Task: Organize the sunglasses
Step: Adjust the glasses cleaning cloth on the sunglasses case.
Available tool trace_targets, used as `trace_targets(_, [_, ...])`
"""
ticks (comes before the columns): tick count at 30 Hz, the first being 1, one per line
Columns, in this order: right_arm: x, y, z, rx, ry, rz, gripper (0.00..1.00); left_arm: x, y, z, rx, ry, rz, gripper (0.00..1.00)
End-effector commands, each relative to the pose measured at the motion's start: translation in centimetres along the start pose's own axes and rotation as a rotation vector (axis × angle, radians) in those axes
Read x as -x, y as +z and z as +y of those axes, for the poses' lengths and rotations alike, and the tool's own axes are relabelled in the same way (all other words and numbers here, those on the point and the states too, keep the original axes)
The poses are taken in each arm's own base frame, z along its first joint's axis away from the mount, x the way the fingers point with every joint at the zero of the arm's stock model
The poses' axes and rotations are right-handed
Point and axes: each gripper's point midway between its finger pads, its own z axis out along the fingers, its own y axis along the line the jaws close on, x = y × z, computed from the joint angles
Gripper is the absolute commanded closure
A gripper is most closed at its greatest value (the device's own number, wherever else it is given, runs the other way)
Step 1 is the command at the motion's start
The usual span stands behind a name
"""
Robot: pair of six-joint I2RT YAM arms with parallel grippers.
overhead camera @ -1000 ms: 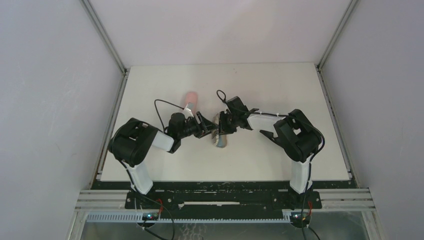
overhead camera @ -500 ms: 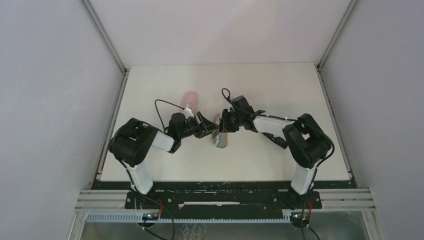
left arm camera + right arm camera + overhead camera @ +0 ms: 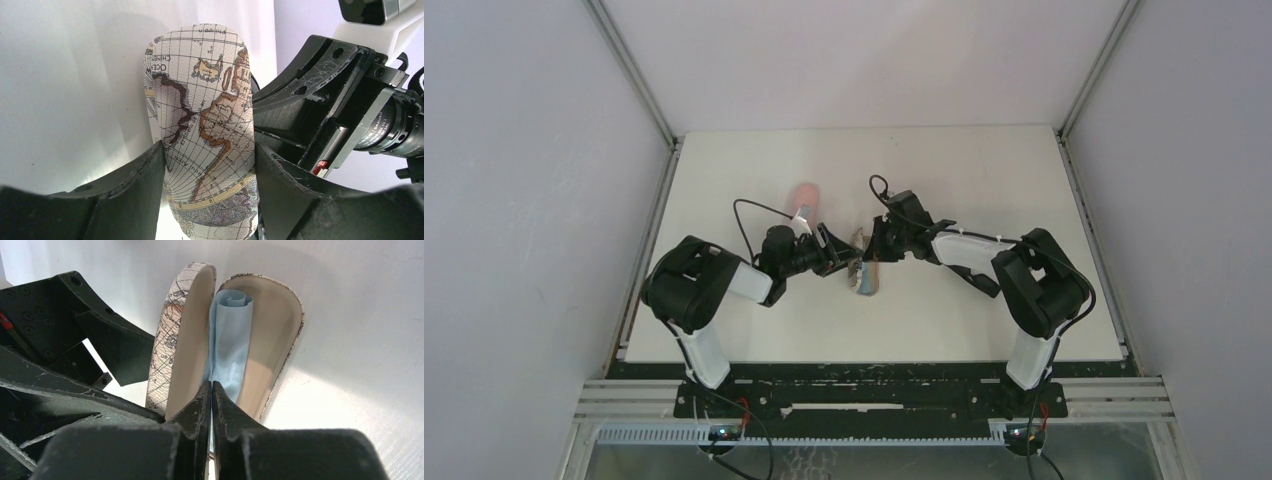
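Note:
No sunglasses show in any view. A map-patterned case (image 3: 865,281) lies open at mid-table. My left gripper (image 3: 207,155) is shut on its lid (image 3: 205,115), one finger on each side. In the right wrist view the lid (image 3: 172,340) stands on edge at the left, and the beige-lined base (image 3: 277,335) holds a rolled light-blue cloth (image 3: 230,340). My right gripper (image 3: 211,387) is shut, its tips pinching the near end of that cloth inside the case. From above, the left gripper (image 3: 844,263) and right gripper (image 3: 873,250) meet at the case.
A pink case (image 3: 803,197) lies behind the left gripper. The white table (image 3: 984,160) ends in metal rails left and right. The right arm's gripper body (image 3: 320,100) sits close beside the case in the left wrist view.
The right arm's elbow swung out to the right and its wrist shifted slightly; its gripper stays at the open case. The left arm and case have not moved.

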Motion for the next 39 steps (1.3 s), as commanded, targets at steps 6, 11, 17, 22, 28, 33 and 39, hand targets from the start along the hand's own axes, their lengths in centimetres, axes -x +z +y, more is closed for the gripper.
trace_targets(6, [-0.6,0.7,0.3,0.004,-0.005,0.031,1.0,0.7,0.2,-2.4,-0.087,0.036,-0.009,0.67])
trace_targets(11, [-1.0,1.3,0.5,0.011,-0.006,0.054,1.0,0.7,0.2,-2.4,-0.087,0.036,-0.01,0.67])
trace_targets(17, [-1.1,1.5,1.2,0.041,-0.01,0.058,1.0,0.6,0.2,-2.3,-0.084,0.034,-0.008,0.67])
trace_targets(22, [-0.8,1.5,1.8,0.071,-0.015,0.05,1.0,0.6,0.2,-2.3,-0.085,0.034,-0.005,0.67])
trace_targets(28, [-0.7,1.4,2.0,0.079,-0.02,0.05,1.0,0.6,0.2,-2.3,-0.085,0.034,-0.005,0.68])
trace_targets(33, [-0.9,1.5,2.3,0.094,-0.027,0.061,1.0,0.6,0.2,-2.3,-0.085,0.033,-0.006,0.68])
trace_targets(39, [-0.9,1.5,3.0,0.129,-0.041,0.062,1.0,0.6,0.2,-2.3,-0.085,0.032,-0.005,0.68])
